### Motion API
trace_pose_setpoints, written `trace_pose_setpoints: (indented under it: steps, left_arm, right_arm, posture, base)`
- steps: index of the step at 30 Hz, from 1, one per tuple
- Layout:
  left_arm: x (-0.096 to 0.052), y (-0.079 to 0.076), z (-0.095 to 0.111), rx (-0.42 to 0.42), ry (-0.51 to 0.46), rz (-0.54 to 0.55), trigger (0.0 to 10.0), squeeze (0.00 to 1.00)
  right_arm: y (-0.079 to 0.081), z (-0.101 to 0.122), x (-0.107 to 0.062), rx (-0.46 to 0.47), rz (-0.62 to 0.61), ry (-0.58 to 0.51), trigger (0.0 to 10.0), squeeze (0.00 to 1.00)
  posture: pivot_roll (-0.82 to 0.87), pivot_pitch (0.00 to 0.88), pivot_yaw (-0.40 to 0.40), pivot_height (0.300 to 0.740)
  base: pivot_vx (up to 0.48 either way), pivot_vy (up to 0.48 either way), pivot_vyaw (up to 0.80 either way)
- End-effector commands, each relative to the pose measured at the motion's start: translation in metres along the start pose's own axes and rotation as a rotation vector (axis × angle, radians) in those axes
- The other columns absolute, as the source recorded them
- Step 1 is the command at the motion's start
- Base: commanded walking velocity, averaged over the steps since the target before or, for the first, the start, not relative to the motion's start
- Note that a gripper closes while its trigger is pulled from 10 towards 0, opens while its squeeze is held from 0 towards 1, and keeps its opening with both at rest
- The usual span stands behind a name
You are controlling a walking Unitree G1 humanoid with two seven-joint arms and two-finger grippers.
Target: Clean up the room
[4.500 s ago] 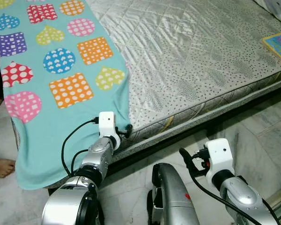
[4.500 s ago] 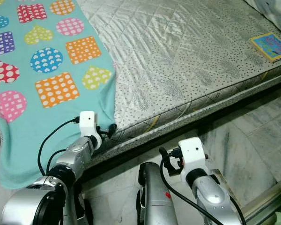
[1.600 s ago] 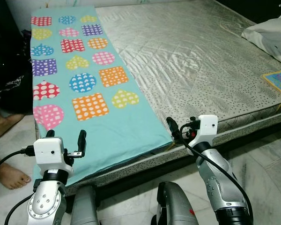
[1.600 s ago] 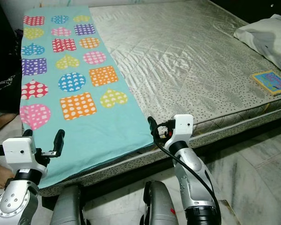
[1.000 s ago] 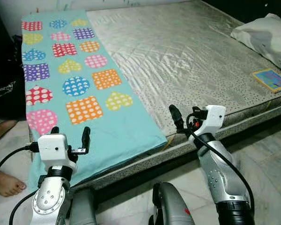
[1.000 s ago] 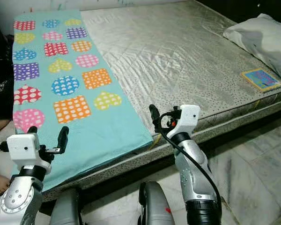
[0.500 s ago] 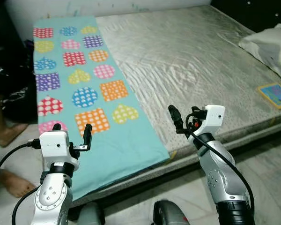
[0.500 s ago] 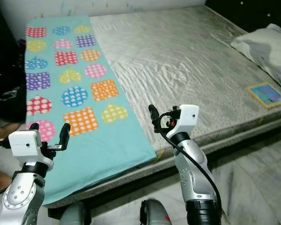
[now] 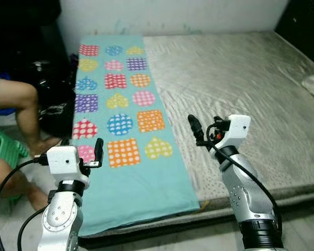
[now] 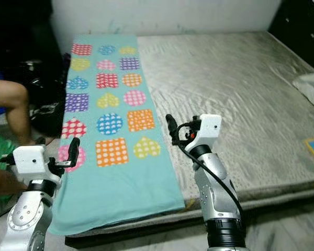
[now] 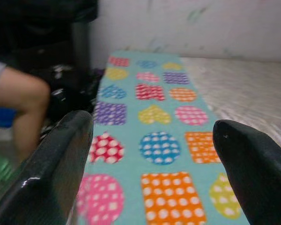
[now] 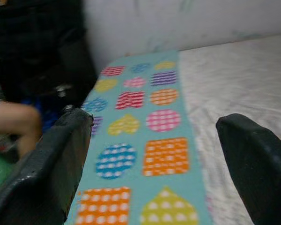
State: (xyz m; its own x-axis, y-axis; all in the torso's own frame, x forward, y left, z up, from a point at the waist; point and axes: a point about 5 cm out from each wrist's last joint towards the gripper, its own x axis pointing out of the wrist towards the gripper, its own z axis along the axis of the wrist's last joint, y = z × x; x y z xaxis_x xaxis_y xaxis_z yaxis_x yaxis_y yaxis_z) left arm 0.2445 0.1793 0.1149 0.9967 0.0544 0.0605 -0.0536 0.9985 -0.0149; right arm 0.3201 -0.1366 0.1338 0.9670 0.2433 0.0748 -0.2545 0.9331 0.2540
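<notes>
**Both grippers raised and empty over the patterned blanket**

At the far left a person's bare leg (image 9: 18, 102) bends beside a green plastic stool (image 9: 4, 151), with a dark heap of bags (image 9: 55, 104) against the pale wall behind; next comes the turquoise fleece blanket printed with polka-dot hearts, circles and squares (image 9: 131, 151), laid flat in a long strip along the left side of the bare grey quilted mattress (image 9: 240, 78), its near end draped over the mattress edge; the left gripper (image 9: 83, 154) is held up over the blanket's near left part, fingers spread wide and holding nothing, the blanket lying below and beyond them, not touched; the right gripper (image 9: 196, 130) hovers just past the blanket's right edge, above the bare mattress; its fingers (image 12: 253, 159) stand wide apart in the right wrist view, empty, the blanket visible between them; a white pillow (image 10: 311, 86) lies at the far right edge.
</notes>
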Motion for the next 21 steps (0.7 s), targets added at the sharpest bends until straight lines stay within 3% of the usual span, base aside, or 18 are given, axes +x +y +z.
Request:
trace_pose_setpoints:
  steps: [1, 10, 17, 21]
  left_arm:
    - [0.000, -0.002, -0.004, -0.008, 0.013, -0.017, 10.0, 0.00]
    - [0.010, -0.002, -0.002, 0.009, -0.009, -0.028, 10.0, 0.00]
    - [0.008, -0.002, -0.005, 0.008, -0.012, -0.027, 10.0, 0.00]
    - [0.008, -0.004, -0.005, 0.004, -0.012, -0.033, 10.0, 0.00]
  right_arm:
    - [-0.001, -0.011, -0.003, 0.008, -0.019, 0.033, 10.0, 0.00]
    - [0.012, -0.017, 0.003, 0.012, -0.006, 0.031, 10.0, 0.00]
    - [0.003, -0.021, -0.002, -0.101, -0.036, 0.046, 10.0, 0.00]
    - [0.007, -0.022, -0.002, -0.125, -0.007, 0.046, 10.0, 0.00]
  posture:
    - [-0.04, 0.002, -0.049, 0.740]
    - [-0.04, 0.000, -0.036, 0.740]
    - [-0.05, 0.015, -0.045, 0.740]
    - [-0.05, 0.024, -0.048, 0.740]
  base:
    - [0.000, 0.000, 0.00]
    - [0.000, 0.000, 0.00]
    - [0.000, 0.000, 0.00]
    - [0.000, 0.000, 0.80]
